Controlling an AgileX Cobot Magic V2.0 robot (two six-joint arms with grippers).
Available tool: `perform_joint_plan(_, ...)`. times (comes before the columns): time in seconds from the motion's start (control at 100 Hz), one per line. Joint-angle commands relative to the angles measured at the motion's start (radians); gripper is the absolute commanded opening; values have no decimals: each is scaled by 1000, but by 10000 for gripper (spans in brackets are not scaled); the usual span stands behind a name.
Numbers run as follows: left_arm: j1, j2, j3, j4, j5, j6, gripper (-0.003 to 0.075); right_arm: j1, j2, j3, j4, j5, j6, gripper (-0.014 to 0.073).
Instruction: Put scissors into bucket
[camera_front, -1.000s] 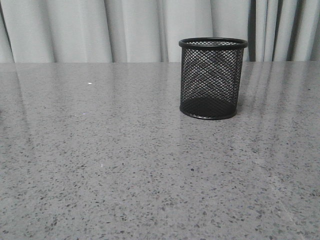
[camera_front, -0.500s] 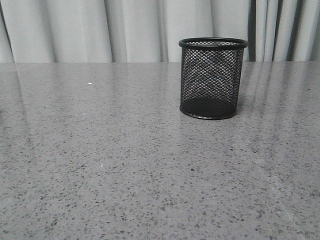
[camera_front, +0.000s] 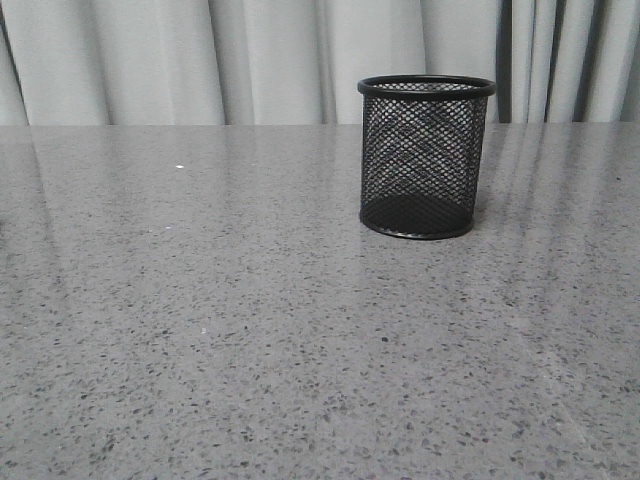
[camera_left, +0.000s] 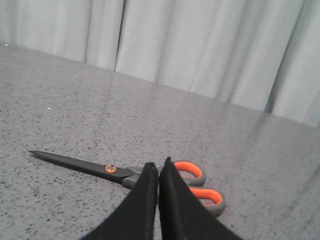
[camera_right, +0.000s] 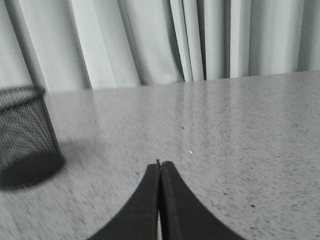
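The scissors (camera_left: 95, 166) lie flat on the grey speckled table, dark blades closed, orange-lined grey handles partly hidden behind my left gripper (camera_left: 158, 165). That gripper is shut with nothing in it and hovers just short of the handles. The bucket (camera_front: 425, 157), a black wire-mesh cup, stands upright at the back right of the table in the front view, and appears blurred as the bucket (camera_right: 25, 135) in the right wrist view. My right gripper (camera_right: 159, 164) is shut and empty, well to the side of it. Neither arm shows in the front view, nor do the scissors.
Pale grey curtains (camera_front: 250, 60) hang behind the table's far edge. The grey speckled tabletop (camera_front: 250, 330) spreads wide around the bucket.
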Motion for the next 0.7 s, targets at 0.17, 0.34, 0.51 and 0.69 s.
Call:
perform_joint_plan(0.17, 3, -27, 18, -433, -152, -1, -21, -6, -23, 15, 393, -193, -2, -65)
perform_joint_plan(0.34, 3, -27, -53, -543, -140, -1, -21, -6, -21, -55, 449, -196, -2, -64)
perform_joint_plan(0.51, 3, 19, -243, -350, -42, -1, -21, -6, 59, -210, 430, 19, -112, -44)
perform_joint_plan(0.69, 3, 225, -536, -40, 302, 48, -21, -6, 310, -423, 316, 229, -118, -44)
